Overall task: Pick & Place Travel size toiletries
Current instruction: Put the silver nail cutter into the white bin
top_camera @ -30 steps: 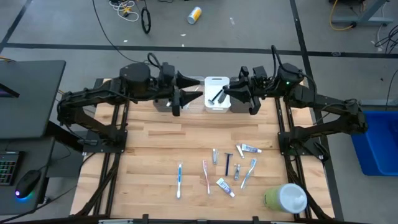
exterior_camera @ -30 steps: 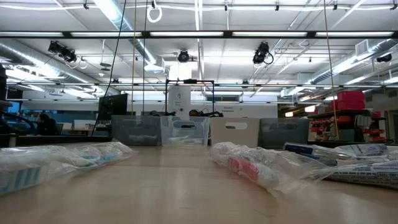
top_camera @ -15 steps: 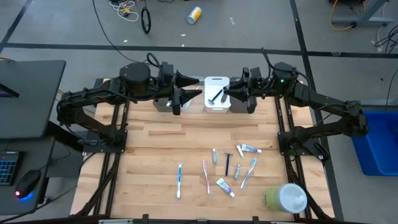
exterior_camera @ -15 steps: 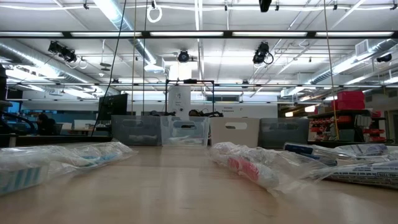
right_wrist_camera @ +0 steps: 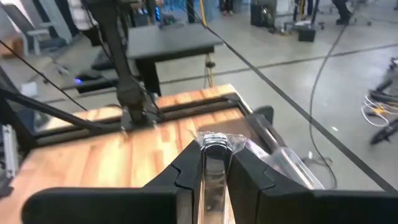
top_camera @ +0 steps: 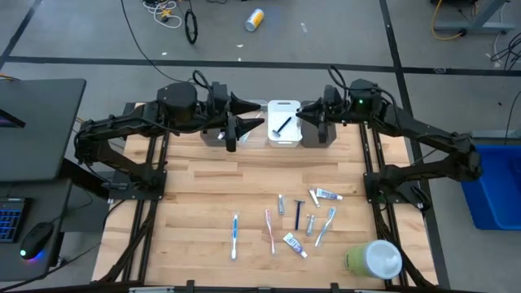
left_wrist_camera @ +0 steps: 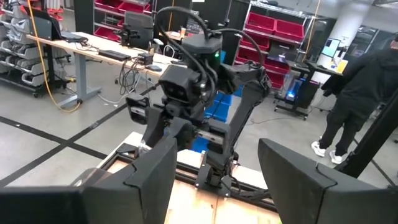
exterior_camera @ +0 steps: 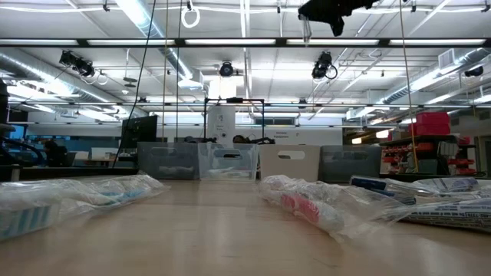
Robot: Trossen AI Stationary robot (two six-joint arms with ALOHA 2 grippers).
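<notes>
Several travel size toiletries lie loose on the wooden table toward its near right: toothbrushes, small tubes and a razor. In the low view they show as clear-wrapped packets. My right gripper hangs high beside the white bin at the far edge, shut on a small clear-wrapped toiletry. A black razor lies in that bin. My left gripper stands open over the neighbouring bins, pointing level at the right arm, with nothing between its fingers. My right gripper pinches the wrapped toiletry's shiny silvery end between its two fingers, which slant a little downward toward the table's left. Crinkled clear wrapper sticks out beside one finger. In the low view a pale strip hangs below the gripper, far clear of the table.
A row of bins, grey, clear, white and grey, stands along the far edge. A large green-and-white round container lies at the near right corner. Bare wood lies in the table's middle and left.
My right gripper has sunk, so that it now shows at the top of the low view, and has tipped its fingers downward while its wrist swung toward the far edge. It stays shut on the wrapped toiletry.
</notes>
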